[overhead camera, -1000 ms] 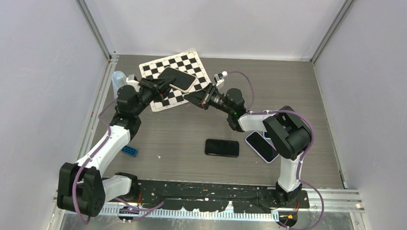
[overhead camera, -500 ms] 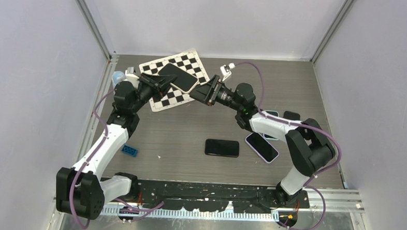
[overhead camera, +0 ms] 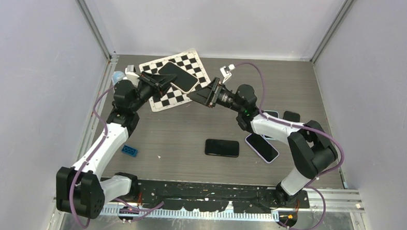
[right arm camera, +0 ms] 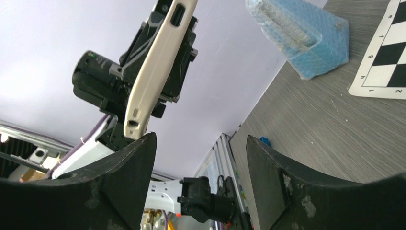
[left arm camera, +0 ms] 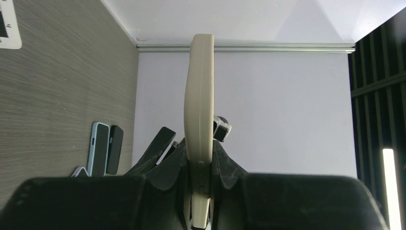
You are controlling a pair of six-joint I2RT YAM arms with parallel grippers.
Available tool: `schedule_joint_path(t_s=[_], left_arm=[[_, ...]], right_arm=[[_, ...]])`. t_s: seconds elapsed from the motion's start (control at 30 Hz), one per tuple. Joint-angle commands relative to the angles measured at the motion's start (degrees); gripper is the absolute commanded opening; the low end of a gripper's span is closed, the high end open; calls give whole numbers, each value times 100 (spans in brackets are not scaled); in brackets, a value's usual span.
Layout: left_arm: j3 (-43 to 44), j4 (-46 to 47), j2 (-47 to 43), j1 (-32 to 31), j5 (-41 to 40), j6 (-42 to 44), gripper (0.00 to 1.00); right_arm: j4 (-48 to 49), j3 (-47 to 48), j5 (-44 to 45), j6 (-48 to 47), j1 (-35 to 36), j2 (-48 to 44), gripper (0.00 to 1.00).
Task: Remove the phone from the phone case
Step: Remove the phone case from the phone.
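The phone shows its dark screen inside a beige phone case, held up over the checkerboard mat. My left gripper is shut on the case's left end; the left wrist view shows the case edge-on, pinched between both pads. My right gripper hovers just right of the case's other end, its jaws open with nothing between them. In the right wrist view the case slants up above the left finger, apart from it.
A bare black phone lies mid-table, and a lilac-cased phone sits to its right by further phones. A blue brick is near the left arm. A blue bubble-wrapped item lies at the back left.
The right gripper has gone from shut to open, and its arm has swung its elbow out to the right. The left gripper has kept the cased phone about where it was.
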Motion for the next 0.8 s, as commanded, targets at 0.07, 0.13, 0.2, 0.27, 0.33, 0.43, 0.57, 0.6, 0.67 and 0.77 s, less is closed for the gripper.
schedule_joint_path(t_s=[0.07,0.13,0.2,0.27,0.33,0.43,0.57,0.6,0.67,0.77], left_arm=[[397,144,96,41,210,635,0],[530,143,179,71,489,915,0],[668,146,279,135,847,1220,0],[806,202,353,197,1222,1566,0],[975,187,419,225,1632,1934,0],[1195,33,471,248,2237,2428,0],[1326,88,587,250,2922,2658,0],[1342,172,617,249,3081,2645,0],[1363,280,665,249,3324,2637,0],[1355,325,664,249,3446,2622,0]], right_arm=[[580,-228,-817,-834,84,-499,79],[510,-246,-1085,-913,28,-605,81],[569,-268,-1294,-793,-85,-682,83],[653,-297,-1321,-543,-264,-719,84],[773,-328,-1310,-217,-462,-696,84],[870,-339,-1264,171,-748,-615,83],[938,-197,-1349,511,-851,-514,76],[927,-133,-1366,560,-858,-502,74],[954,-46,-1451,624,-855,-458,66],[1141,61,-1671,858,-850,-357,53]])
